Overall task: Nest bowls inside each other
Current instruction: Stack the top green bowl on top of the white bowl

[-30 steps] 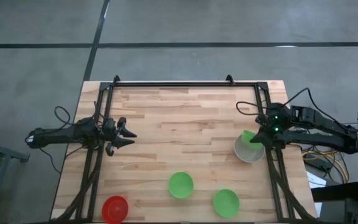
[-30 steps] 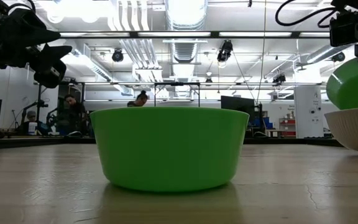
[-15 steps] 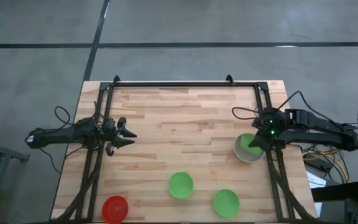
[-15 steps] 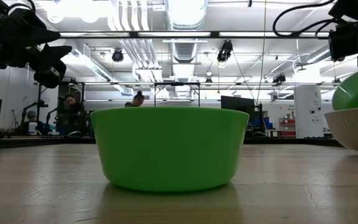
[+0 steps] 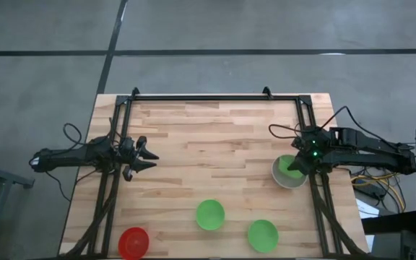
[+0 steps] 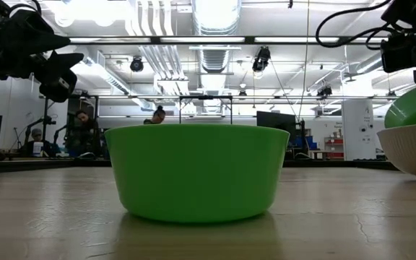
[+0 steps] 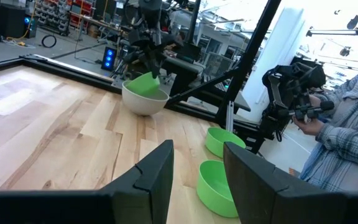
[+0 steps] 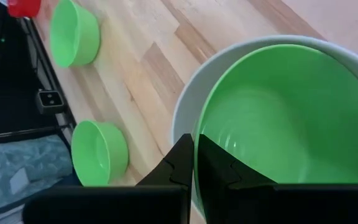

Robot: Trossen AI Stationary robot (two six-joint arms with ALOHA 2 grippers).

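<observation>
Robotics lab, exposed ceiling ducts (image 6: 215, 29), equipment racks (image 7: 55, 15), wooden workbench (image 5: 215, 137)

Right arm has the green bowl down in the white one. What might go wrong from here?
1. The right gripper is shut on the rim of the green bowl, which looks tilted in the white bowl; released so, it may sit crooked.
2. Lifting without opening the jaws would pull it back out.
3. The white bowl stands near the frame rail; a nudge might shift it.

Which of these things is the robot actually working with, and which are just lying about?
Part of the job:
- white bowl
- green bowl going into it, pinched by the right gripper
- two loose green bowls
- red bowl

Just there:
- left gripper, waiting open
- cables off the table's right edge
</observation>
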